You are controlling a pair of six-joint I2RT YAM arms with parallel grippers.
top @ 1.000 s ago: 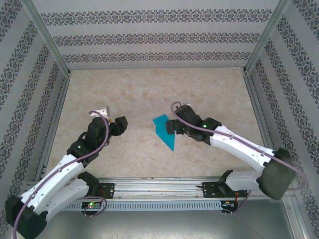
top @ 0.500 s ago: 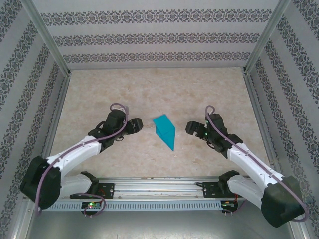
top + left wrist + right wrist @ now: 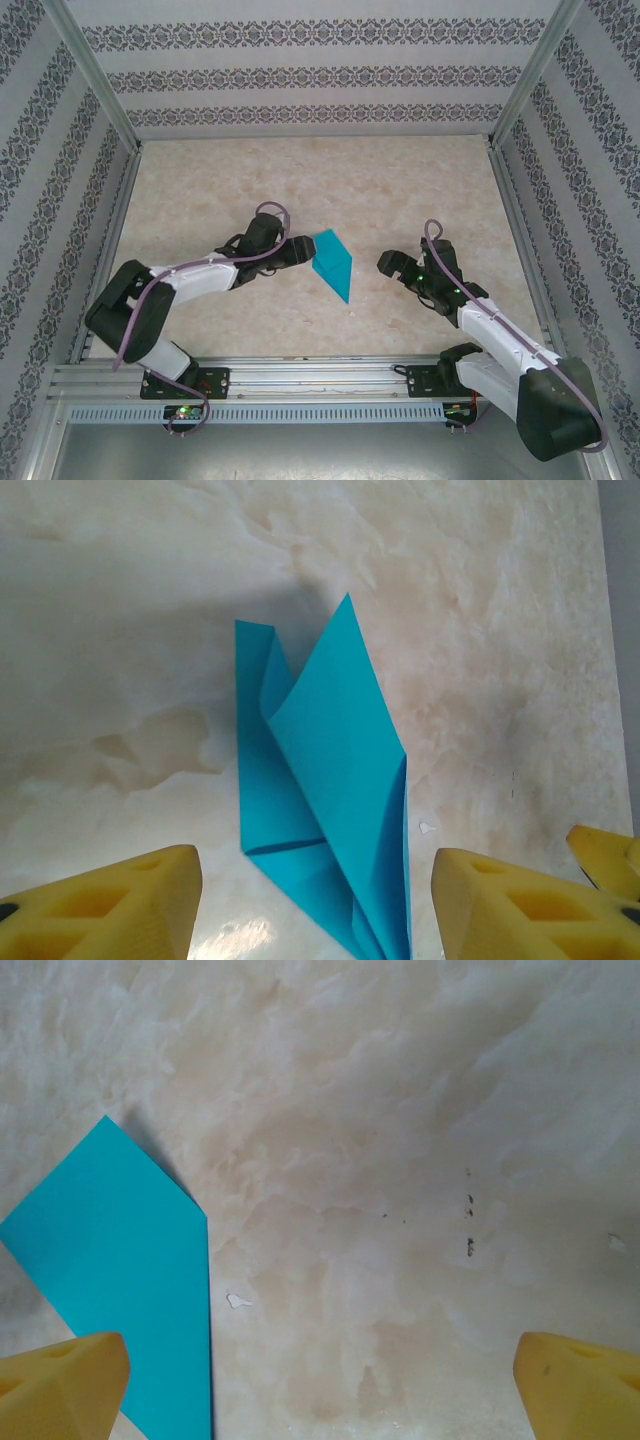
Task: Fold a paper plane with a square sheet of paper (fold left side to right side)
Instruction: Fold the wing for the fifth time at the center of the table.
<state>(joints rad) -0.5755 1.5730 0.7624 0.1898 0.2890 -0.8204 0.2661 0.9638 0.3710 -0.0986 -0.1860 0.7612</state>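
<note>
The left jaws are standing wide open and empty at the 9 o'clock edge of the paper (image 3: 332,262), which is lying partly folded on the worktop (image 3: 400,180), ahead of and between their pads (image 3: 110,905). To fold left over right cleanly, they are likely needing to nip only the loose left flap near its edge and carry it toward 3 o'clock without dragging the layers beneath. The right jaws are also gaping open, holding nothing, sitting apart at the paper's 3 o'clock, well placed for pinning that side.
</note>
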